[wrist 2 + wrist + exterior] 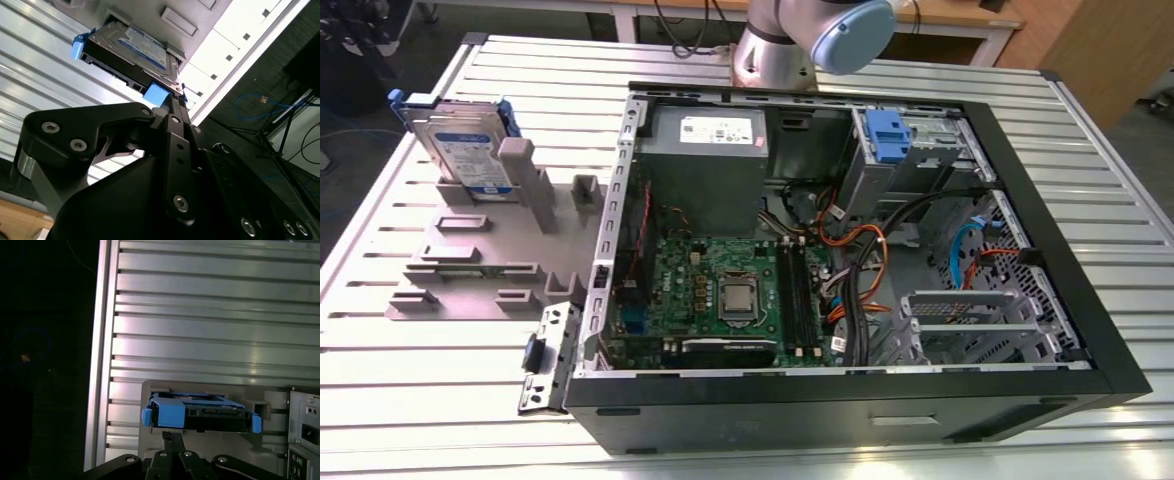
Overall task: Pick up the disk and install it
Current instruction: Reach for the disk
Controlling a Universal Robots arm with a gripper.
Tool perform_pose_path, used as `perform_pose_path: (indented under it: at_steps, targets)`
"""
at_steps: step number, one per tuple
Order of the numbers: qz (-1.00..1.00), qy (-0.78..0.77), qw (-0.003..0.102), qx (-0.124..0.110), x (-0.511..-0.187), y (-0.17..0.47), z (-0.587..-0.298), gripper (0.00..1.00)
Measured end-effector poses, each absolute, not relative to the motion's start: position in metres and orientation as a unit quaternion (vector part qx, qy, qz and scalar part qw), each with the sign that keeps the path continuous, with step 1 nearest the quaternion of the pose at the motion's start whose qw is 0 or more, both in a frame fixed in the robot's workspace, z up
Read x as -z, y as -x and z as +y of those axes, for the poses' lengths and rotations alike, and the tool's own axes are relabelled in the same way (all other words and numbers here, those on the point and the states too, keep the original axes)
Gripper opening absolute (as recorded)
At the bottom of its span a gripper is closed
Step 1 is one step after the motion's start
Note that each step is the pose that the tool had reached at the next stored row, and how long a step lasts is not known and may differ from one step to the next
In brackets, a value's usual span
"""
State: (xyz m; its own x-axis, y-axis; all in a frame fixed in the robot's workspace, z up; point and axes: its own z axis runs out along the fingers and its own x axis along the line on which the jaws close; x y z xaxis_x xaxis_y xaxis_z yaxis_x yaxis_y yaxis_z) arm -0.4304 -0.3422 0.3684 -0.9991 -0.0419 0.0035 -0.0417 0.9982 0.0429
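Observation:
The disk [460, 150] is a silver hard drive with a white-and-blue label in a blue carrier. It stands on edge in a grey holder [491, 195] on the slatted table, at the exterior view's left of the open computer case [1107, 330]. Both wrist views look over my gripper toward the disk [132, 52] [200, 412]. My gripper [172, 100] [171, 436] is black, its fingers pressed together and pointing at the disk's blue end. It is apart from the disk with nothing between the fingers.
Inside the case are a grey power supply [707, 150], a motherboard [734, 290], loose cables [854, 250] and a drive bay with a blue latch [887, 135]. Low grey fixtures [467, 270] sit in front of the holder. The arm's column [781, 45] rises behind the case.

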Motion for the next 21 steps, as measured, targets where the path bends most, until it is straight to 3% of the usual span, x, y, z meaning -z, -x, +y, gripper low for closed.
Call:
perform_pose_path:
  at_steps: [21]
  targets:
    - [-1.000, -0.021, 0.003, 0.021, -0.366, 0.422, -0.342, 0.11]
